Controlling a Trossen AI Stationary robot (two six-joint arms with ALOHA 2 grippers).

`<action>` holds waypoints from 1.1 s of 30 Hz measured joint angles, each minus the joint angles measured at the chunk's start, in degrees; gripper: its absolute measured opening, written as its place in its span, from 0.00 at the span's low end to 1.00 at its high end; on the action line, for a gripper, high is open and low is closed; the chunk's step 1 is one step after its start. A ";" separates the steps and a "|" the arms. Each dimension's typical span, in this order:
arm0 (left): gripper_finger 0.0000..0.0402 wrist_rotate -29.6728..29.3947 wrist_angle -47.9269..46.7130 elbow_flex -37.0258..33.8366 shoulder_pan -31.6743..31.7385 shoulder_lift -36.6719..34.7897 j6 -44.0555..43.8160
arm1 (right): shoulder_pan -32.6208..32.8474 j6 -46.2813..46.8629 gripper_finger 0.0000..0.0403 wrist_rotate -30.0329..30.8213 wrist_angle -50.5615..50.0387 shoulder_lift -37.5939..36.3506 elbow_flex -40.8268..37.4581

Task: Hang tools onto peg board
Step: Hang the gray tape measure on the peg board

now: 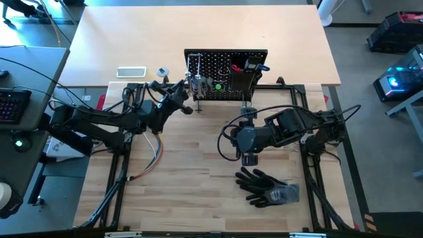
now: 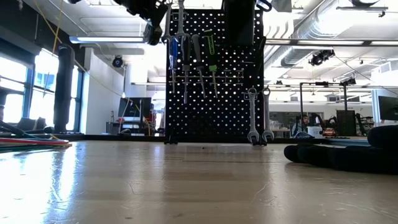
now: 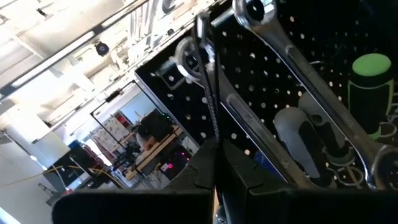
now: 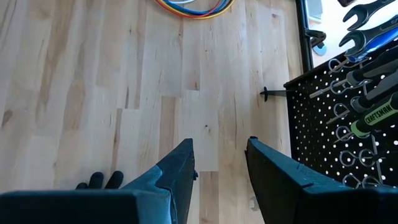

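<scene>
A black peg board (image 1: 226, 74) stands upright at the far side of the wooden surface (image 1: 198, 192). Drivers and wrenches (image 2: 258, 115) already hang on it. The left gripper (image 1: 188, 89), fingers pressed together, pinches a silver wrench (image 3: 298, 68) at the board's face, not yet visibly hooked. The right gripper (image 4: 221, 158) hovers nearby, fingers spread and empty. Black gloves (image 1: 268, 186) lie near it.

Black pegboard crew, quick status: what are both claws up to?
Left claw shut, at black perforated peg board's left edge by hanging silver wrench. Right claw open, empty, over bare wooden table. Black gloves lying clear.
</scene>
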 joint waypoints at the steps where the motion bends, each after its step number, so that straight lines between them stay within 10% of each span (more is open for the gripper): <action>1: 0.00 0.32 -0.71 0.00 0.28 0.00 -0.86 | 0.10 0.00 0.35 0.00 0.00 0.00 0.00; 23: 0.00 9.61 -11.80 0.09 5.05 -1.90 -15.52 | 0.12 0.16 0.35 0.24 -0.44 0.00 -0.02; 33: 0.17 10.49 -11.19 0.09 5.09 -1.86 -15.51 | 0.14 0.37 0.35 0.31 -0.44 0.00 -0.02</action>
